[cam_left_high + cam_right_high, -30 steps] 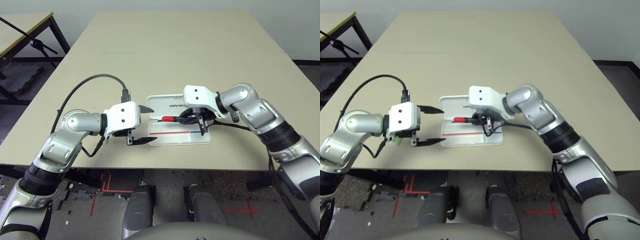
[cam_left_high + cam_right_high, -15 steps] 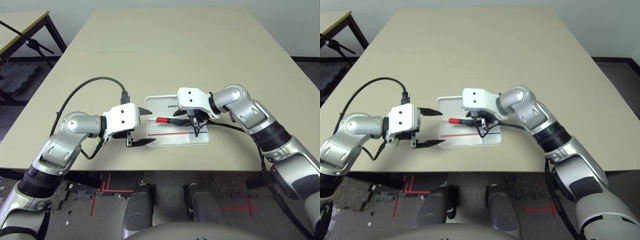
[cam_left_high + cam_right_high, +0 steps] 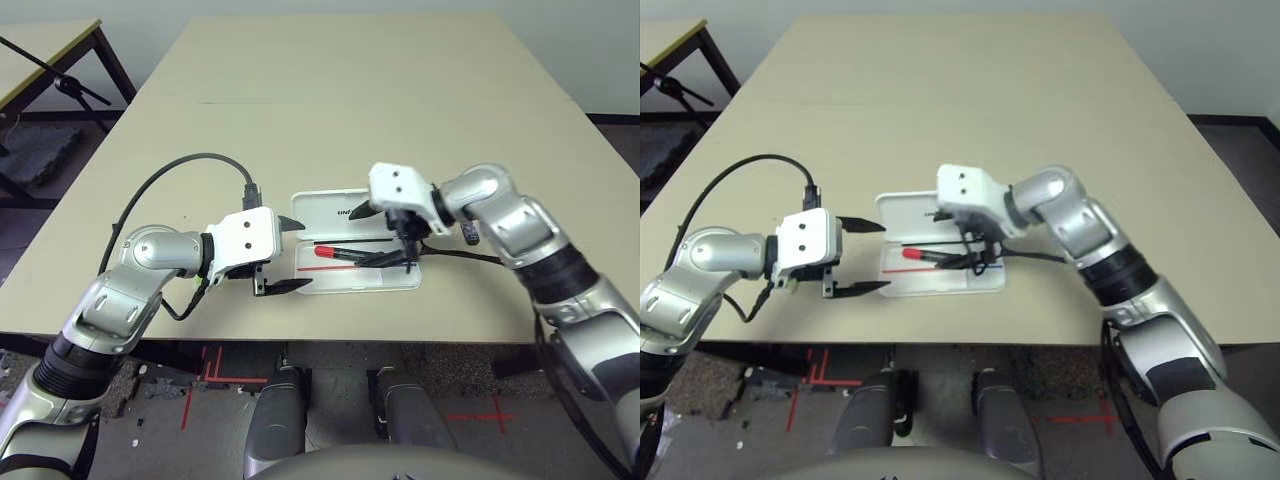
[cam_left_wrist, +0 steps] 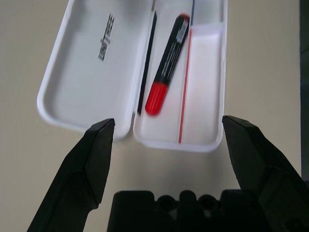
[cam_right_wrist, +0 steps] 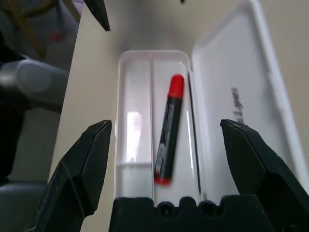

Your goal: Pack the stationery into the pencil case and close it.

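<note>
Red-capped marker [image 5: 167, 130] loose in the open pencil case [image 5: 133, 63] (lid flat alongside), between spread fingers [image 5: 82, 169].

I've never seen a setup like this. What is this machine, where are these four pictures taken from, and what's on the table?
It is a humanoid robot with two silver arms, each ending in a two-fingered black gripper. Two pictures come from cameras in its head, looking down at a beige table. The other two come from cameras on its wrists, looking along the fingers. On the table lies an open white pencil case with a red-capped marker lying inside its tray. The left gripper waits beside the case, open and empty. The right gripper hangs over it, also open, holding nothing.
</note>
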Controlling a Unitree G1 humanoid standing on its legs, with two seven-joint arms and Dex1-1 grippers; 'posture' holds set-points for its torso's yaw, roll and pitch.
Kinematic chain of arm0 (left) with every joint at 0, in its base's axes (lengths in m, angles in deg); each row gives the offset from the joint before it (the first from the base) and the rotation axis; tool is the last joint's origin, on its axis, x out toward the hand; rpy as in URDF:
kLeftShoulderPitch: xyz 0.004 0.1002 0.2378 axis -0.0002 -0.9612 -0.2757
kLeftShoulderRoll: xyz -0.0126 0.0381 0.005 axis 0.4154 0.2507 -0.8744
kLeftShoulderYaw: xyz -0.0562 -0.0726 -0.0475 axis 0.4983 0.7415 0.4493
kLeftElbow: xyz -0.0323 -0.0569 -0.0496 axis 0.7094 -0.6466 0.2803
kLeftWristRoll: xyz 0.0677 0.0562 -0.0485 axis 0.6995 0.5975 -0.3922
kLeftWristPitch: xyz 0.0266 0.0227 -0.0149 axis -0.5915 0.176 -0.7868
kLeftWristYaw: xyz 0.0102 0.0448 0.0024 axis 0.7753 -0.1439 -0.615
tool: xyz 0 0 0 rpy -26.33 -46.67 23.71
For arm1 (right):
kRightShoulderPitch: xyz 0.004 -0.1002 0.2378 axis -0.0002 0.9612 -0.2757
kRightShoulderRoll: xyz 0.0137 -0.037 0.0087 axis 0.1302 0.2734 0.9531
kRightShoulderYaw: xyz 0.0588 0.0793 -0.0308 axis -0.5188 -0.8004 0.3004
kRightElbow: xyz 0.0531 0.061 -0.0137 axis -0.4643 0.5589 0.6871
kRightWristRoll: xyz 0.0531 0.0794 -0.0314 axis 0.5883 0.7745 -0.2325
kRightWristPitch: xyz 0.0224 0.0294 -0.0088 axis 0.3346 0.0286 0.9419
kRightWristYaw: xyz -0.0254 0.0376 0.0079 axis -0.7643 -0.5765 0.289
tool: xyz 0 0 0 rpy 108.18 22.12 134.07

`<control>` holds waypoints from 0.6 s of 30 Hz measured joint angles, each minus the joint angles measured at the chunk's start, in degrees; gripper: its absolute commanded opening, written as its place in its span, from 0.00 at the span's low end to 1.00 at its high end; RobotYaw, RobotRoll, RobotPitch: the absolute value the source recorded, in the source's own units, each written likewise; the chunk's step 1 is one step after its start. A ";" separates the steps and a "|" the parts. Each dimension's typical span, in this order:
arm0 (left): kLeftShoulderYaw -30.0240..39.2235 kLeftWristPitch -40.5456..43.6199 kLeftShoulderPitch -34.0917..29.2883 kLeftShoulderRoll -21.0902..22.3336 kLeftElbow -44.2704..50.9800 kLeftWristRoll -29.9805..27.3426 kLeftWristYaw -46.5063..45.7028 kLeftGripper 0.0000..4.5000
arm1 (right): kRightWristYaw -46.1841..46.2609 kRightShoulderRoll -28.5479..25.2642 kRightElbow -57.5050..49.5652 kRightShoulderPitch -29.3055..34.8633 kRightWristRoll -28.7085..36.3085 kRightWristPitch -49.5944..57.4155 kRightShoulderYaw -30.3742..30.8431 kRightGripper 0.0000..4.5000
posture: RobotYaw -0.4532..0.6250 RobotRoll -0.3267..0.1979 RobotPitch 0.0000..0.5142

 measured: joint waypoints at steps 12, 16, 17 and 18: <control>5.07 21.97 -2.88 1.98 0.18 0.44 -10.74 1.00 | -4.31 -9.76 -5.50 5.20 8.81 5.69 -5.40 1.00 | 0.50 0.62 0.23; 6.85 33.45 -0.72 0.79 0.34 0.25 -16.36 1.00 | -2.86 -9.24 -5.54 5.44 8.77 5.61 -5.23 1.00 | 0.50 0.62 0.24; 7.47 36.53 -0.06 -0.13 0.28 0.20 -17.85 1.00 | -2.67 -9.19 -5.52 5.46 8.68 5.47 -5.11 1.00 | 0.50 0.62 0.24; 8.07 39.92 0.88 -1.29 0.09 0.22 -19.89 1.00 | -2.55 -9.04 -5.46 5.45 8.58 5.21 -4.73 1.00 | 0.51 0.62 0.24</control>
